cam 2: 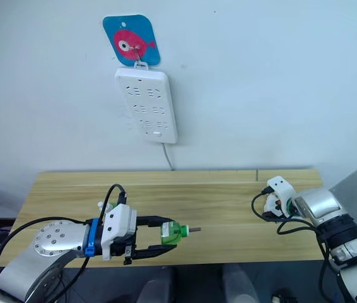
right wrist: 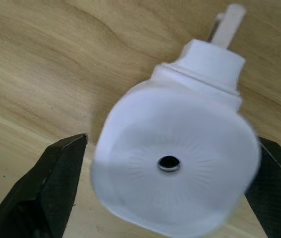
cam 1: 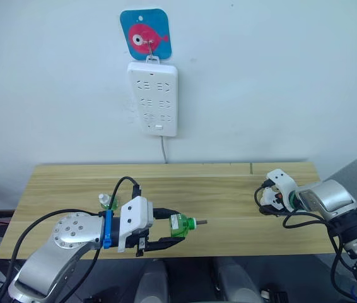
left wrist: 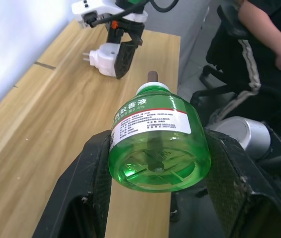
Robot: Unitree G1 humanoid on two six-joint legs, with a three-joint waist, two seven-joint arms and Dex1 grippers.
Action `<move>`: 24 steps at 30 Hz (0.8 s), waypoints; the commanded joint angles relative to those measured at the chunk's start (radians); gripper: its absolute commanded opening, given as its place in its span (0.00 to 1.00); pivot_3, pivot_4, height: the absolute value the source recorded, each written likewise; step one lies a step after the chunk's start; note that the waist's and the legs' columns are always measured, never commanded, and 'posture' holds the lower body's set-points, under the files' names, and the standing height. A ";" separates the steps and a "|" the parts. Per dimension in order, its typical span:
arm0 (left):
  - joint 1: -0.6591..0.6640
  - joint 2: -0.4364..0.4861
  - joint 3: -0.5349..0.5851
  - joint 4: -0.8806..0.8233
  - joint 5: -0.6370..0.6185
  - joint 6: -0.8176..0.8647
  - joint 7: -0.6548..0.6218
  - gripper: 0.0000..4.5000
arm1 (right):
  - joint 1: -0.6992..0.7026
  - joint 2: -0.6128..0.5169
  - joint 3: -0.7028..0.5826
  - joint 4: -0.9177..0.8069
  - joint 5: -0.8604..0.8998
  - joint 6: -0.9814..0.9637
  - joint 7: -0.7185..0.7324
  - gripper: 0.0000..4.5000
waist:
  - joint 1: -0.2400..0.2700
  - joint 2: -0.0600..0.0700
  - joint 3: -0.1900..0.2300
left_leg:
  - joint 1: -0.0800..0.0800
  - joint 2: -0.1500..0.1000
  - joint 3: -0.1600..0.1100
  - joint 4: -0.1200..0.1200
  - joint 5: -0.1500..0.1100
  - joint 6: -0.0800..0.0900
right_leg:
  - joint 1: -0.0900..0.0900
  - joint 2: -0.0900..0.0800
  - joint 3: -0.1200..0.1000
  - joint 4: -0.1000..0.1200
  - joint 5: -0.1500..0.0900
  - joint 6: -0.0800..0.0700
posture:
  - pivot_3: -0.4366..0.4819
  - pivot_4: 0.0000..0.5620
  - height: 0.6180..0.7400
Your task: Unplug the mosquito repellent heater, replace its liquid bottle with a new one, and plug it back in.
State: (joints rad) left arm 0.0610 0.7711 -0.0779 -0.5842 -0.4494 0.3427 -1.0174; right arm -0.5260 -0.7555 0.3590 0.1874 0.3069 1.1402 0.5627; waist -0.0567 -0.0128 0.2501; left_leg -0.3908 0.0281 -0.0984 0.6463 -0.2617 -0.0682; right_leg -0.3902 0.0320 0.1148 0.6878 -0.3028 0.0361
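My left gripper [cam 1: 176, 228] is shut on a translucent green liquid bottle [left wrist: 155, 139] with a printed label and a bare wick pointing to the right, held over the table's front edge. Behind my left arm a small green bottle with a white cap [cam 1: 107, 201] stands on the table. At the right, my right gripper [cam 1: 268, 202] is open around the white mosquito repellent heater [right wrist: 175, 158], low over the table. The heater's round vent hole faces the wrist camera. A black finger [right wrist: 56, 183] sits on each side of it. Its prongs [left wrist: 86, 57] point sideways.
A long white power strip [cam 1: 153, 98] hangs on the wall above the table's middle, under a blue hook plate, with its cable running down. The wooden table [cam 1: 229, 189] lies between both arms. A seated person [left wrist: 264, 29] shows past the table's right end.
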 commanded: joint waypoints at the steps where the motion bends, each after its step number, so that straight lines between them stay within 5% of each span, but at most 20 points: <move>1: -0.037 -0.029 0.007 0.021 -0.031 0.008 0.010 0.50 | 0.022 -0.038 -0.105 -0.164 0.016 0.056 0.002 1.00 | -0.001 0.001 0.001 | 0.000 0.000 0.000 0.000 0.000 0.000 | 0.000 0.000 0.000 0.000 0.000 0.000 | 0.43 0.42 1.00; 6: -0.102 -0.102 0.001 0.107 -0.018 -0.014 0.044 0.50 | 0.165 -0.148 -0.304 -0.494 0.097 0.115 0.053 1.00 | 0.001 0.002 0.000 | -0.003 0.000 -0.004 0.000 0.000 0.000 | -0.001 -0.001 -0.004 -0.002 0.000 0.000 | 0.37 0.40 1.00; 9: -0.129 -0.171 0.005 0.150 -0.026 -0.031 0.082 0.50 | 0.253 -0.121 -0.482 -0.692 0.231 0.118 0.124 1.00 | -0.005 0.002 0.000 | -0.007 0.000 -0.008 0.000 0.000 0.000 | 0.000 -0.001 -0.009 -0.006 0.001 0.000 | 0.32 0.38 1.00; 13: -0.159 -0.272 0.003 0.159 -0.017 -0.098 0.123 0.50 | 0.339 0.067 -0.644 -0.881 0.338 0.013 0.079 1.00 | -0.021 0.002 -0.002 | -0.007 0.001 -0.010 0.000 0.000 0.000 | 0.000 -0.002 -0.013 -0.006 0.001 0.000 | 0.29 0.35 1.00; 18: -0.138 -0.333 -0.001 0.123 -0.015 -0.127 0.169 0.50 | 0.301 0.401 -0.825 -0.904 0.694 0.207 -0.142 1.00 | -0.048 0.003 -0.005 | -0.007 0.000 -0.010 0.001 0.001 -0.003 | 0.001 -0.002 -0.012 -0.005 0.001 0.000 | 0.26 0.31 1.00; 24: -0.151 -0.409 -0.001 0.118 0.009 -0.162 0.260 0.50 | 0.312 0.552 -0.800 -0.836 1.110 0.122 -0.511 1.00 | -0.065 0.004 -0.010 | -0.007 -0.001 -0.010 0.001 0.003 -0.005 | 0.001 -0.002 -0.012 -0.004 0.002 0.001 | 0.25 0.28 1.00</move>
State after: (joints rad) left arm -0.0854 0.3731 -0.0803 -0.4254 -0.4464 0.2113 -0.7737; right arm -0.2148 -0.2107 -0.4501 -0.6459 1.2961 1.3140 0.1474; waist -0.1213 -0.0087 0.2403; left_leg -0.3983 0.0271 -0.1082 0.6473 -0.2588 -0.0730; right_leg -0.3894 0.0296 0.1032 0.6836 -0.3003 0.0372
